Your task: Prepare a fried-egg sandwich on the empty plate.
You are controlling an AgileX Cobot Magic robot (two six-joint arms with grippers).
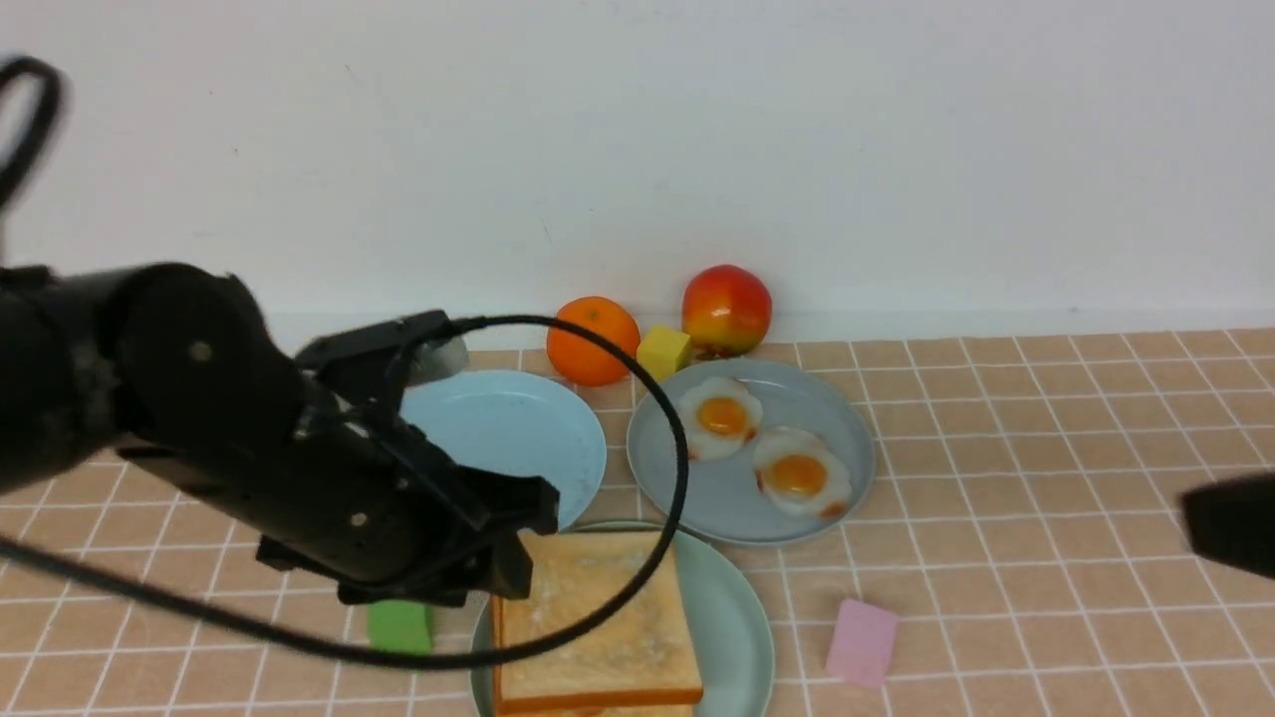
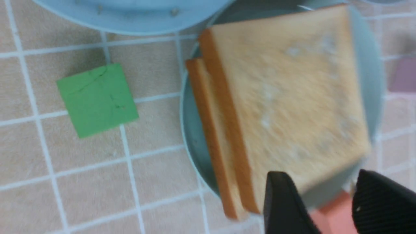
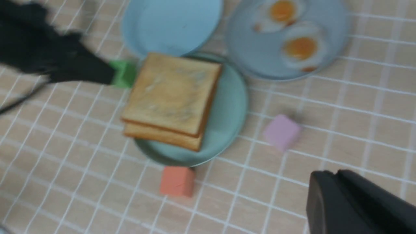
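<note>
Toast slices [image 1: 593, 622] lie stacked on the mint plate [image 1: 742, 617], eggs [image 1: 797, 475] on the far grey plate [image 1: 687, 488]. Left gripper [image 2: 320, 195] hangs open at their left edge. The right gripper is shut.

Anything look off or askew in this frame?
Yes. The two toast slices on the mint-green plate are stacked offset and overhang its rim, with no egg showing between them; both fried eggs lie on the grey-blue plate.
</note>
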